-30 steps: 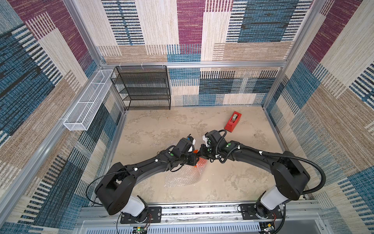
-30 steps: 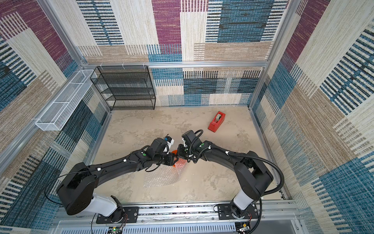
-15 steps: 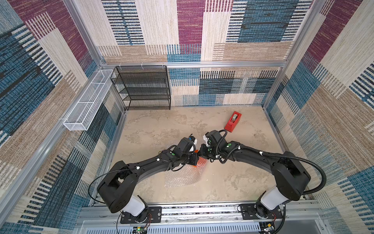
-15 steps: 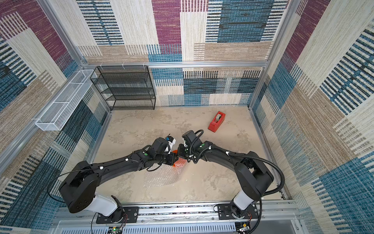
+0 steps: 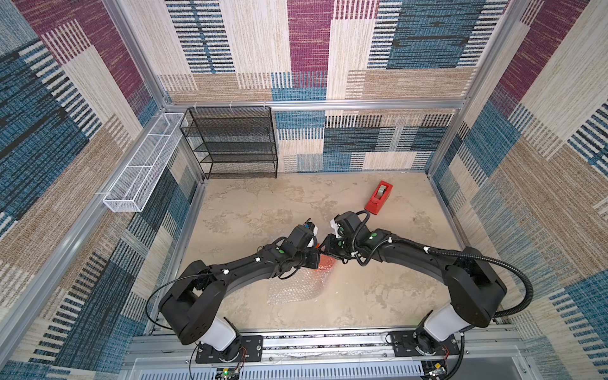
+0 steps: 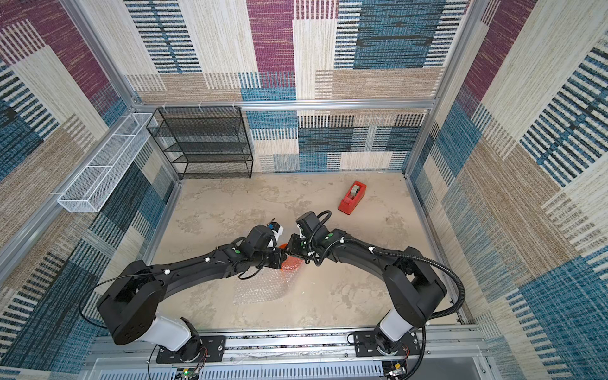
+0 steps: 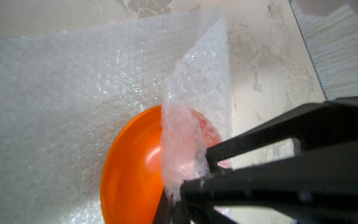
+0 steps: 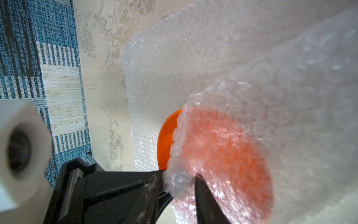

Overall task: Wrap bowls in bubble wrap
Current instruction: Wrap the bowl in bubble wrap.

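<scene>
The bubble wrap (image 5: 292, 289) lies flat just below the middle in both top views, clear, crinkly and glinting. At its upper right corner sits the glossy orange bowl (image 7: 131, 174), with a flap folded over it that shows pink. The left gripper (image 7: 193, 179) is clamped on that flap. The right gripper (image 8: 178, 181) has its jaws parted around bunched film; whether it grips, I cannot tell.

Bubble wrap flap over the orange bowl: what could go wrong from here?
1. Only the left gripper pinches the clear bubble wrap sheet; the right gripper's fingers stand apart, so the flap may spring back.
2. The small glossy orange bowl sits on that sheet, partly uncovered; a pull could drag or tip it.
</scene>
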